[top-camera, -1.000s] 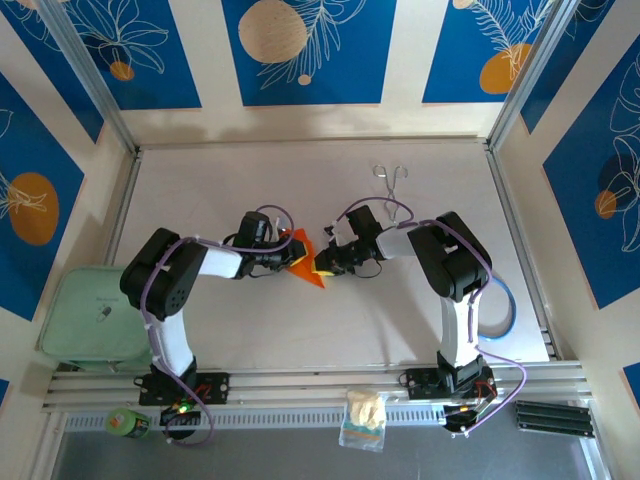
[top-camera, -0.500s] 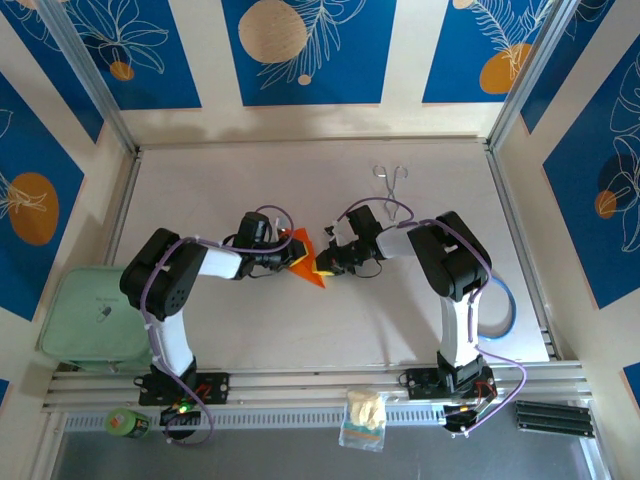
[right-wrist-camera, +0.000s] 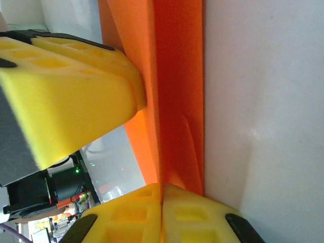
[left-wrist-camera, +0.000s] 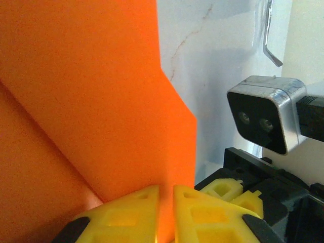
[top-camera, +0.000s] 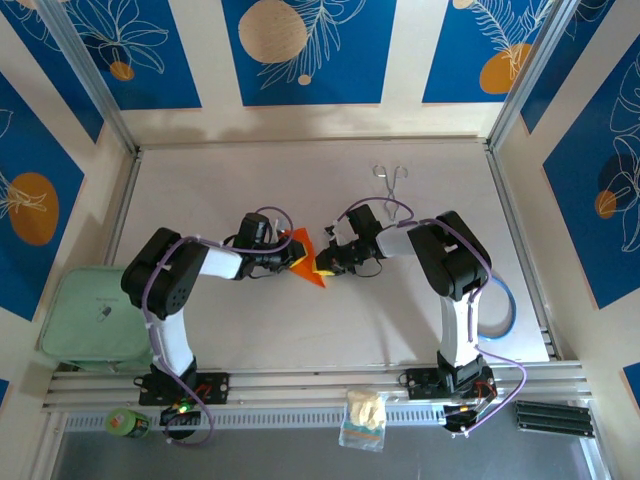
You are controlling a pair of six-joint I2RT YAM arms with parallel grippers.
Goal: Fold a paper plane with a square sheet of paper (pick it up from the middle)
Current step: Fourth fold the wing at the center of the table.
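Observation:
The folded orange sheet of paper is held at the table top between both arms in the top view. My left gripper is shut on its left edge, and my right gripper is shut on its right edge. In the left wrist view the paper is a creased orange panel pinched between my yellow fingertips, with the left gripper at the bottom. In the right wrist view the paper runs upright as stacked layers into my right gripper. The left gripper's yellow finger presses the paper from the left.
Metal tongs lie at the back of the white table. A pale green box sits off the left edge. A blue-white ring lies behind the right arm. A small plastic bag rests on the front rail.

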